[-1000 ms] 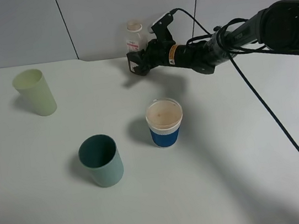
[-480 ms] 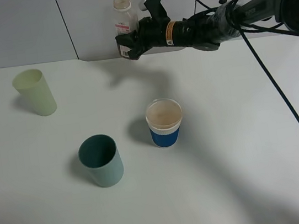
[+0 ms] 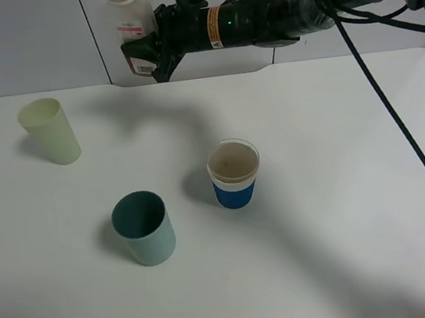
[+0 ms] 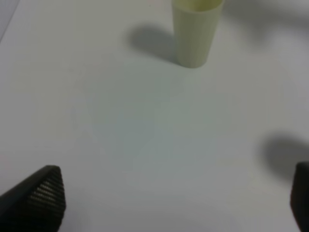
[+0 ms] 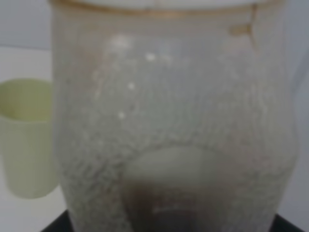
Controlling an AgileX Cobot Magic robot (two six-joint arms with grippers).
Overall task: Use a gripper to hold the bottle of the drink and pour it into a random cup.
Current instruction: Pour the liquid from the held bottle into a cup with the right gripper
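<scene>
The right gripper point(image 3: 142, 54) holds the bottle of the drink point(image 3: 129, 19) high over the counter's point(image 3: 347, 211) far edge, fingers pinching its lower body. The thin plastic looks light and probably slick, so a firm mid-body hold suits. The cup point(image 3: 145, 228) stands well apart, and the left gripper's point(image 4: 174, 198) fingers are spread.

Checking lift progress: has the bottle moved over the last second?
Yes. The bottle, held by the right gripper, went up and leftward, farther from the blue-banded cup.
</scene>
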